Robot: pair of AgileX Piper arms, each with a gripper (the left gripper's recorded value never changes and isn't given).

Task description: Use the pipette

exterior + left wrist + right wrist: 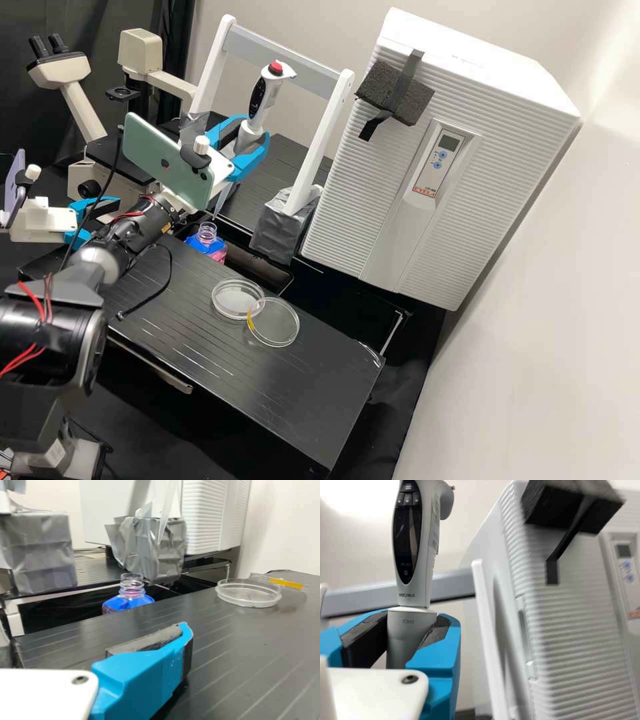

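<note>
Black bench [300, 393]: 2 dishes [237, 298], 1 bottle [212, 241]; right tool [402, 645] grips 1 pipette [415, 545]; left tool [83, 217] unclear.

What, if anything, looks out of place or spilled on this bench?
Nothing looks spilled or damaged. Only oddity: the yellow-marked petri dish overlaps the plain dish on the black tray, so one may sit slightly tilted. The open pink-liquid bottle stands upright below the pipette in the right gripper.

White pipette [257, 110], blue-labelled bottle [210, 241], black bench [300, 387]
</note>
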